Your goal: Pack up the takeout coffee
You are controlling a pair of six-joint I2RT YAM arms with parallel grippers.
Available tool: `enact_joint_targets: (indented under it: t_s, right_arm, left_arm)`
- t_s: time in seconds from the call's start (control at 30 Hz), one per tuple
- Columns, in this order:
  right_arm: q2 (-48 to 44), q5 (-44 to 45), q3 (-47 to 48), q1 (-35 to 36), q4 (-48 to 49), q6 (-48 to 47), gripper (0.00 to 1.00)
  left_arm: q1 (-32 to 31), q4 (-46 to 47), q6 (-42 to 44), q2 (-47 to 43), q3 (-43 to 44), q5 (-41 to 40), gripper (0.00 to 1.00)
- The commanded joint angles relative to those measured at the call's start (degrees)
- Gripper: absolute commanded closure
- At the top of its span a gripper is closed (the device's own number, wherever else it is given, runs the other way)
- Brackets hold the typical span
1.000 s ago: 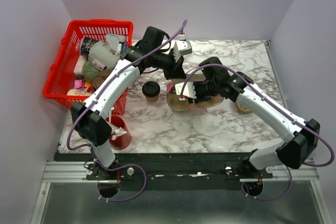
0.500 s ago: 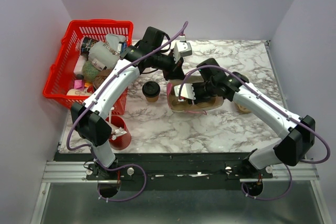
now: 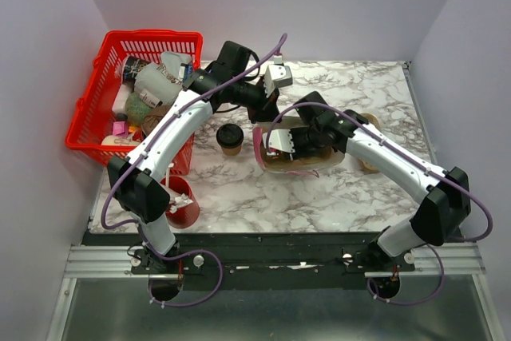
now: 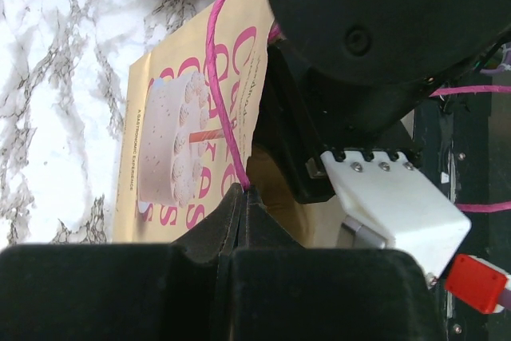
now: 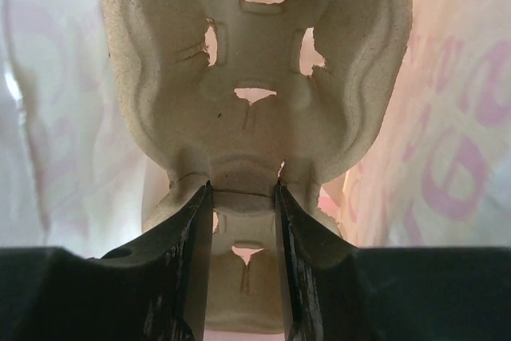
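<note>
Left claw (image 4: 242,191) first: its fingers are pressed together, and the pink cord handle (image 4: 214,61) of the paper bag (image 4: 164,125) runs straight into the tips. That reads as a pinch on the cord, holding the bag's mouth open. The right claw (image 5: 243,189) is partly closed on the pulp carrier (image 5: 255,61), with both fingers clamping its raised middle ridge. The pale, pink-printed walls on either side show that claw and carrier are inside the bag.

Outward from there, the bag rests on the marble desk (image 3: 335,189) between the two arms. The takeout coffee (image 3: 230,139) stands upright on the desk just beside the bag, on the left arm's side. It is apart from both claws and touched by neither, and its black lid (image 3: 230,132) is on.

As for handling, the cup is probably light, with thin paper walls that give under a hard squeeze. Whether it is filled cannot be told; if it is, it will be top-heavy and ready to spill when tipped. The lid looks like a press fit, so lifting by it risks popping it off. The safer hold is around the body, about halfway up and below the pale rim, where the wall is round and stiffened. Pressure should be modest and the cup kept upright all the way into a well of the carrier.
</note>
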Motion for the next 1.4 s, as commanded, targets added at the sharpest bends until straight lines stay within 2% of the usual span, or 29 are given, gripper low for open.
enact_joint_targets:
  t_s: [0.0, 0.73, 1.0, 1.37]
  right_arm:
    - [1.8, 1.1, -0.9, -0.2, 2.0, 0.5, 1.00]
    - [5.7, 4.7, -4.8, -0.3, 10.3, 0.5, 0.99]
    - [4.6, 1.7, -6.7, -0.2, 16.3, -2.6, 0.99]
    - [6.5, -0.3, -8.0, -0.2, 17.3, -8.3, 0.99]
  left_arm:
    - [-0.1, -1.8, 1.3, -1.0, 1.4, -0.3, 1.00]
    - [0.3, -3.0, -0.1, 0.8, 3.4, 1.2, 1.00]
    - [1.4, -4.0, -1.0, 2.5, 4.6, 3.4, 1.00]
    - [2.0, -7.4, 0.4, 4.5, 7.7, 4.8, 1.00]
